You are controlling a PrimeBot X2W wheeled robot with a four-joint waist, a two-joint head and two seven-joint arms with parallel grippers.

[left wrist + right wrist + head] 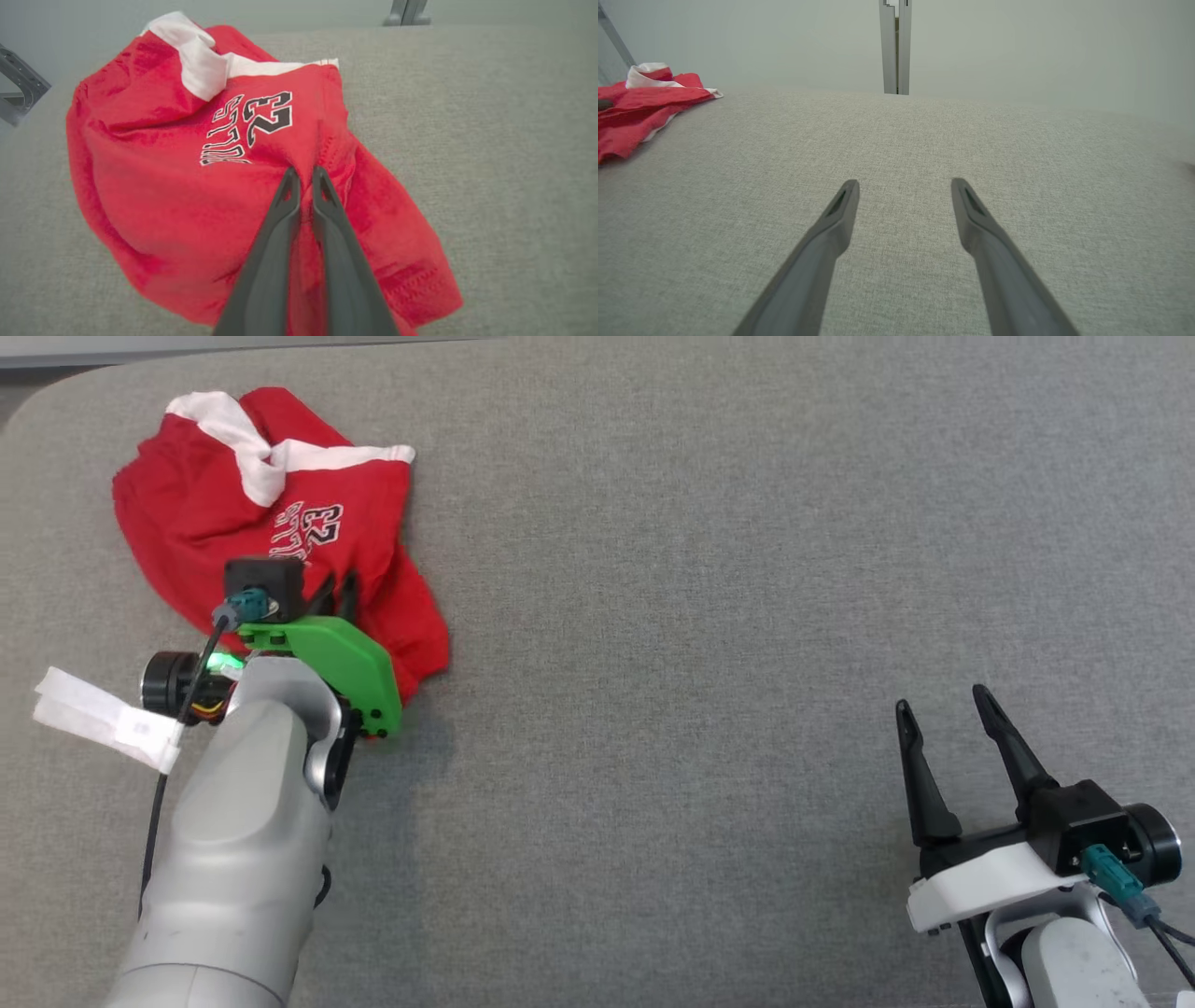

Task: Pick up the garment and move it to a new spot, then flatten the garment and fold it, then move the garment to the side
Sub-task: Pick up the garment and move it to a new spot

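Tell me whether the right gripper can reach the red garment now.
Probably not without a long reach: the right gripper sits open far across the grey surface from the red garment. Nothing blocks the way, but the left gripper pinches it.

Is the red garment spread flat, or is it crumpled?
Crumpled. The red garment lies bunched on the grey surface, white trim twisted over itself; the left gripper pinches a raised ridge of its cloth.
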